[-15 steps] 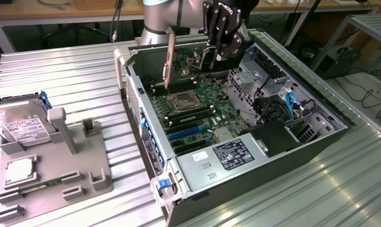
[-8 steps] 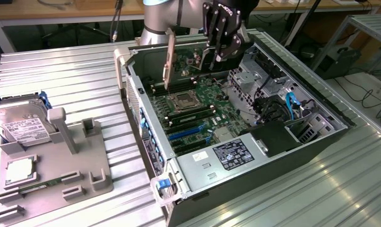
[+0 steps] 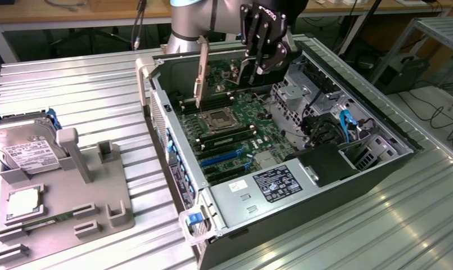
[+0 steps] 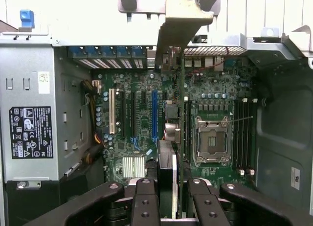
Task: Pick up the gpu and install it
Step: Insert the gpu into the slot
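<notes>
Black gripper (image 3: 262, 63), green gpu (image 3: 245, 70) with silver bracket (image 3: 202, 73), green motherboard (image 3: 238, 129) with blue slots (image 3: 220, 158), grey ribbed table (image 3: 84, 95), white-labelled hard drive (image 3: 24, 147) at left of frame

We note a grey-silver arm (image 3: 189, 19) bearing a black gripper (image 3: 262, 56) with linked fingers (image 4: 146, 206) fastened by round screws.

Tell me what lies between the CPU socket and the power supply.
The expansion slots, blue and black, on the motherboard, seen in the exterior view. The gripper holds the gpu above the board.
</notes>
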Robot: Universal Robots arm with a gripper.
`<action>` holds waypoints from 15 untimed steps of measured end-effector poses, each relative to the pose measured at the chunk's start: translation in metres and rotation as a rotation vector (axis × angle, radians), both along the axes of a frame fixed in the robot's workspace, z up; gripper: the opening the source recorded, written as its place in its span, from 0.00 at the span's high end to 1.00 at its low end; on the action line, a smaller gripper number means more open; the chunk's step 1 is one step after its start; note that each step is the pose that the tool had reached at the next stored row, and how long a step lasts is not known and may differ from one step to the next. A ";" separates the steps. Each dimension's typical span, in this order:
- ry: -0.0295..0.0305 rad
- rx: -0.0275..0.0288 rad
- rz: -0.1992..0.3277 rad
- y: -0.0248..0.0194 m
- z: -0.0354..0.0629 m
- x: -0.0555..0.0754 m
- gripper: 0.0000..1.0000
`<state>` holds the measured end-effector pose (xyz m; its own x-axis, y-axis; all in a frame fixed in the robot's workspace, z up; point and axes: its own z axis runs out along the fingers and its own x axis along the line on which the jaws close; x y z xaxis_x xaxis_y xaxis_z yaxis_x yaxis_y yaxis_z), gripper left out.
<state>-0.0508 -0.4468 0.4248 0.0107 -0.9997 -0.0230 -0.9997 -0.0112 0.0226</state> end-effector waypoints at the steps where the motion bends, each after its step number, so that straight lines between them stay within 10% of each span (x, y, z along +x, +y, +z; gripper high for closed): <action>1: 0.0000 -0.0001 0.014 0.0000 -0.0002 0.000 0.73; 8: -0.0203 -0.0013 0.060 0.0000 -0.0057 -0.001 0.73; 15: -0.0207 -0.0008 0.061 0.0000 -0.0127 -0.001 0.73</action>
